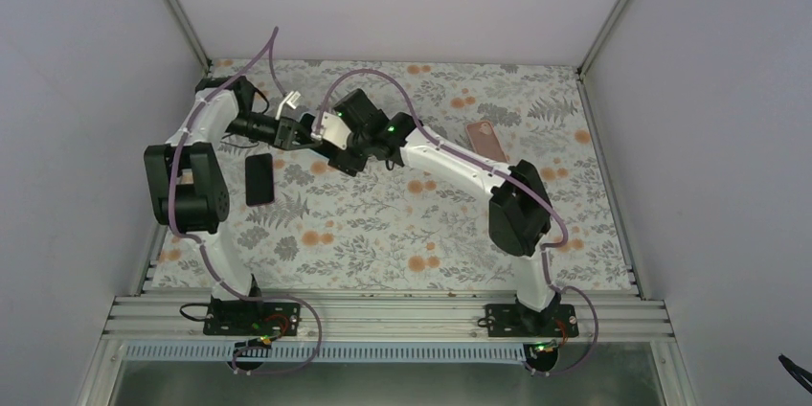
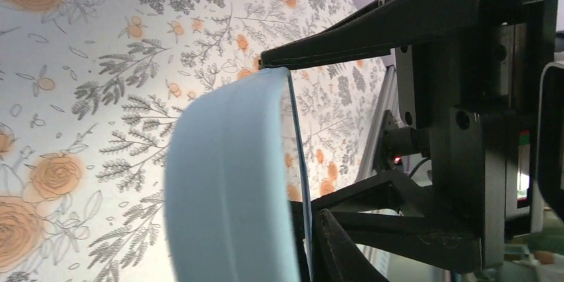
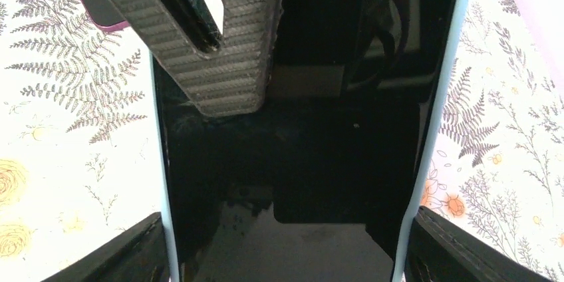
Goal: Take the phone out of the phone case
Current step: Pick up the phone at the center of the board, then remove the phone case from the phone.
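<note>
Phone: in its case, held above the table, long axis running from arm to arm.
Right claw: clamps the case sides.
Left claw: apparently pinches the far end, finger on the screen.

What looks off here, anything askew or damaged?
Nothing stands out. The left gripper and right gripper both clamp the blue-cased phone, no visible cracks. Black phone and pink case lie flat on the mat, apart.
</note>
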Tool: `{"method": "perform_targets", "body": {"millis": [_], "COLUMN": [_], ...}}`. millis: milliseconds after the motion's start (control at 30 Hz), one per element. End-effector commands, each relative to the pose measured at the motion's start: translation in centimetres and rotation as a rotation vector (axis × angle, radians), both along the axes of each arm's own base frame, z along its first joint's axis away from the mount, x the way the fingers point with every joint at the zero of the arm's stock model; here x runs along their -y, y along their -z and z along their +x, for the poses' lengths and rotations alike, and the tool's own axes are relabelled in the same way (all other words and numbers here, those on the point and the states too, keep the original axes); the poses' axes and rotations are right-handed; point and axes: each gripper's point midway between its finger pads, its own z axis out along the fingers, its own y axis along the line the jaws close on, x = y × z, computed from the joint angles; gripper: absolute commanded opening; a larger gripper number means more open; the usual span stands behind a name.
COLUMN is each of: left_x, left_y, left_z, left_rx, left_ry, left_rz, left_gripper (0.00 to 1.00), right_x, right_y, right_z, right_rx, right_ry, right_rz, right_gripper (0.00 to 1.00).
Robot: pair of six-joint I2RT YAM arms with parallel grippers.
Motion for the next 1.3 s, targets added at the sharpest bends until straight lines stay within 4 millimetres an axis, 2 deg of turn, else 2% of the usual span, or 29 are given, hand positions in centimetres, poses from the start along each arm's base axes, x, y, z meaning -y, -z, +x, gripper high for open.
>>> {"method": "perform_targets", "body": {"millis": [0,67,167,267,367,467,533,600,733,933,1133,1267], "left_x": [0.9,0.9,0.8,1.3,2.9,5.3,6.5,7.3,7.6,7.6,8.7,9.5], "left_y": [-2.6,-3.2,-4.2,-5.4,-6.5,-7.3,-7.8,-8.7,-10.5,-11.7,-11.8,-11.7], "left_z": [0.7,0.7,0.4,-0.3,-2.0,-4.7,-6.5,-7.5,-8.3,-9.4,-11.4,-12.0], "left_rx": [0.128,0.167,0.260,0.359,0.450,0.539,0.589,0.620,0.669,0.711,0.713,0.697], "left_ry": [0.045,0.054,0.084,0.133,0.216,0.329,0.391,0.418,0.418,0.419,0.472,0.496], "left_rz": [-0.086,-0.077,-0.039,0.001,0.029,0.044,0.035,0.019,-0.016,-0.032,-0.042,-0.052], "left_gripper": [0.13,0.10,0.05,0.03,0.03,0.02,0.02,0.02,0.02,0.02,0.02,0.02], "right_x": [0.2,1.0,3.2,6.2,8.7,10.4,10.6,10.5,10.4,10.9,11.7,11.6], "right_y": [-2.9,-3.3,-4.4,-5.8,-7.2,-8.0,-7.8,-7.4,-6.7,-6.0,-6.0,-5.8], "right_z": [-1.7,-2.7,-4.4,-6.4,-7.4,-7.1,-7.1,-7.3,-7.2,-7.5,-5.4,-4.3], "right_rx": [-0.006,-0.049,-0.137,-0.221,-0.285,-0.317,-0.351,-0.387,-0.421,-0.438,-0.433,-0.421], "right_ry": [-0.061,-0.104,-0.204,-0.367,-0.475,-0.528,-0.545,-0.564,-0.576,-0.598,-0.569,-0.555], "right_rz": [0.064,0.068,0.100,0.154,0.234,0.287,0.287,0.277,0.279,0.308,0.329,0.315], "right_gripper": [0.87,0.99,1.00,1.00,1.00,1.00,1.00,0.99,0.98,0.96,0.94,0.92]}}
